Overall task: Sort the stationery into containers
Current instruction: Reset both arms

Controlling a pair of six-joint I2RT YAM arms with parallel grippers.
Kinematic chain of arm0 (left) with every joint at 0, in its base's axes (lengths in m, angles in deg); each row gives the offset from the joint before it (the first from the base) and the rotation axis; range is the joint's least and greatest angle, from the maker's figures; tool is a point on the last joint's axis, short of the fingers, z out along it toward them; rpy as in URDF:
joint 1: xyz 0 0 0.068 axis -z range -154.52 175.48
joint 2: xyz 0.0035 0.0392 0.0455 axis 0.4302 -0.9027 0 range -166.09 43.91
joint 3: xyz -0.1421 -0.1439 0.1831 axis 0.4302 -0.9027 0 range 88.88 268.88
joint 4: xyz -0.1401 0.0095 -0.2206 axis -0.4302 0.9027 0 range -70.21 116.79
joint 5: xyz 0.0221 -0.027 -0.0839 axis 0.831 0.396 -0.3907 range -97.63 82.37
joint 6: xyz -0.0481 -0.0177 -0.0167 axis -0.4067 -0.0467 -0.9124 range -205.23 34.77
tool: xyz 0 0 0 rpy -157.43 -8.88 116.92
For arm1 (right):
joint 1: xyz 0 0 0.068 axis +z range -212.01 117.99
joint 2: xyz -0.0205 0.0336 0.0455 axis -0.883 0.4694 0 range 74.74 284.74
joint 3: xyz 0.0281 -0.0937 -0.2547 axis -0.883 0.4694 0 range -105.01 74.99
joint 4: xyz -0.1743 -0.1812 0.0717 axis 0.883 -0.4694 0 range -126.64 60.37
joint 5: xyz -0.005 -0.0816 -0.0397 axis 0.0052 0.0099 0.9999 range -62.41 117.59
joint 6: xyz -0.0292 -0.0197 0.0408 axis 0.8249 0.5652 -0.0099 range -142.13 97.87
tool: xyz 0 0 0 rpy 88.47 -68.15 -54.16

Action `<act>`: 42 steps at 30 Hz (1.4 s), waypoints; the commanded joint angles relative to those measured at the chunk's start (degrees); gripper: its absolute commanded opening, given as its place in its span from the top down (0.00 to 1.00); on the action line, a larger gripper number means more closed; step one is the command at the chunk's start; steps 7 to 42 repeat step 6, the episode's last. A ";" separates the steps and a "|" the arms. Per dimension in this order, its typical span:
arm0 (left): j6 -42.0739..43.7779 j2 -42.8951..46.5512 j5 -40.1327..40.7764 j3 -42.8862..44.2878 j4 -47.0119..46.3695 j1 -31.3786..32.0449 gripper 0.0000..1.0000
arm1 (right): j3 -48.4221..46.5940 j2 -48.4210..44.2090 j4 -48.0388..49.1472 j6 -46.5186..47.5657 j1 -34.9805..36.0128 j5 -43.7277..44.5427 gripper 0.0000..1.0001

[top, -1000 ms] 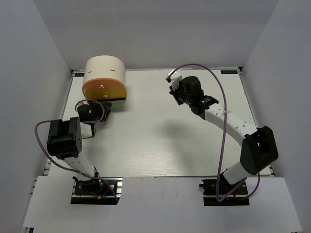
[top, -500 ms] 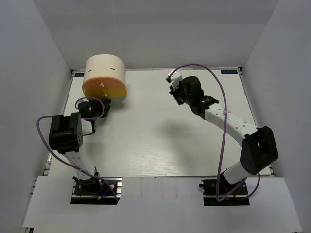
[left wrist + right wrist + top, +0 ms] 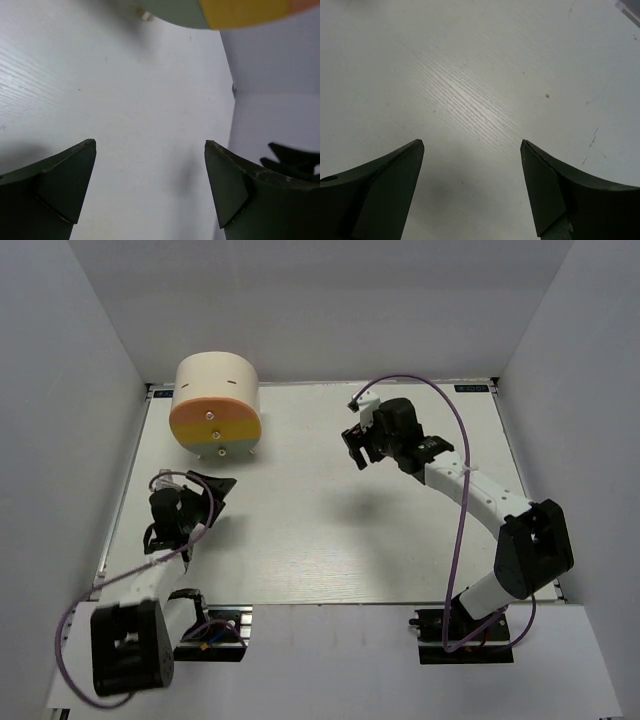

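The cream drum-shaped organizer [image 3: 213, 380] stands at the table's far left, its containers facing me: an orange drawer [image 3: 210, 413] above a yellow drawer [image 3: 222, 434] above a grey-green one, all pushed in flush. The left wrist view catches the yellow drawer [image 3: 245, 11] at its top edge. No stationery shows in any view. My left gripper [image 3: 212, 486] [image 3: 150, 150] hangs open and empty over bare table, a short way in front of the organizer. My right gripper [image 3: 354, 448] [image 3: 470, 145] is open and empty above the table right of centre.
White walls close in the table [image 3: 300, 540] on the left, back and right. A purple cable [image 3: 455, 430] loops over the right arm, and another trails by the left arm's folded elbow [image 3: 125, 660] at the near edge.
Both grippers have opened wide. The left arm has drawn back from the organizer toward the near edge, its elbow folding down. The orange drawer front, out earlier, now sits flush.
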 commanded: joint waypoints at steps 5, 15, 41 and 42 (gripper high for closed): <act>21.92 19.05 -2.71 9.46 32.19 0.12 0.00 | 3.26 -6.88 1.86 -4.08 -0.50 -2.93 0.12; 22.71 20.45 -2.72 10.08 32.82 0.12 0.00 | 3.53 -7.67 1.95 -4.16 -0.50 -3.19 0.10; 22.71 20.45 -2.72 10.08 32.82 0.12 0.00 | 3.53 -7.67 1.95 -4.16 -0.50 -3.19 0.10; 22.71 20.45 -2.72 10.08 32.82 0.12 0.00 | 3.53 -7.67 1.95 -4.16 -0.50 -3.19 0.10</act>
